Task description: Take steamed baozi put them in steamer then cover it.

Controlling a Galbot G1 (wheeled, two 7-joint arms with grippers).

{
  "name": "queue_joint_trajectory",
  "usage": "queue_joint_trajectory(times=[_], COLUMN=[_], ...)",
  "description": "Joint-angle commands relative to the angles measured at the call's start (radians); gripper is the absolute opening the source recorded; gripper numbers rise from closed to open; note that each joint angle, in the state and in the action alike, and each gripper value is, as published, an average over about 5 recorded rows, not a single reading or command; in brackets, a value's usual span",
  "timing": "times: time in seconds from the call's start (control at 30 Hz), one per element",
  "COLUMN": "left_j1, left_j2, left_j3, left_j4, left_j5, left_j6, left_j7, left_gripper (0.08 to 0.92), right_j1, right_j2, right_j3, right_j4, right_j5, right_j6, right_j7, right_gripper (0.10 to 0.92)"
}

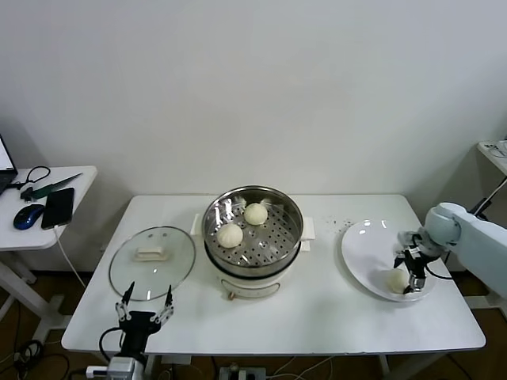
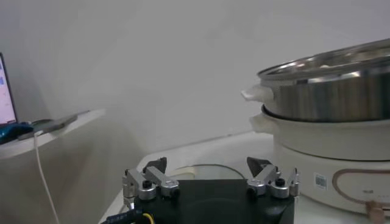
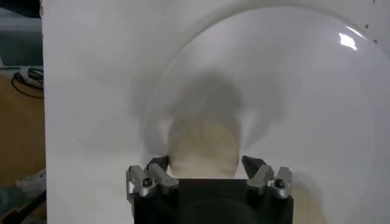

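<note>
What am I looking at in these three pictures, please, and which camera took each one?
It is a two-armed robot at a white table. The wide picture comes from its head; the other two from cameras on its wrists. In the middle stands the steamer with two baozi inside. The glass cover lies beside it, with the left tool waiting, open, near it. On the white plate the right tool straddles a third baozi, its fingers either side; whether it grips yet is unclear.

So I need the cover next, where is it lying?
In the head view the cover lies flat on the table's left side, beside the steamer, just beyond the left gripper.
</note>
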Motion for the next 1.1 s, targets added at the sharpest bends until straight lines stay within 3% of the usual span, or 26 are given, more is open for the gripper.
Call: queue_joint_trajectory(times=[0.03,0.27,0.53,0.7,1.1], left_j1=[-0.009,-0.009,-0.005,-0.001,0.006], left_j2=[0.002,0.002,0.002,-0.002,-0.009], left_j3=[0.001,0.002,0.008,0.011,0.013], left_j4=[0.006,0.006,0.001,-0.001,-0.002], left_j5=[0.003,0.003,0.008,0.013,0.013], left_j6=[0.003,0.004,0.008,0.009,0.01], left_j7=[-0.001,0.0,0.003,0.004,0.014], left_gripper=[0.823,0.823,0.823,0.823,0.823], right_j1=[0.007,0.064,0.456,0.648,0.773], right_j2=[0.016,0.022,0.11,0.214,0.458], right_j3=[-0.011,-0.031,-0.261,-0.351,-0.377], right_j4=[-0.019,-0.031,0.018,0.053,0.193], right_j5=[-0.006,-0.006,-0.128,-0.123,-0.025], right_j6=[0.018,0.1,0.447,0.588,0.648], right_j7=[-0.005,-0.009,-0.032,-0.051,-0.056], right_gripper=[0.71,0.639,0.633,0.638,0.649])
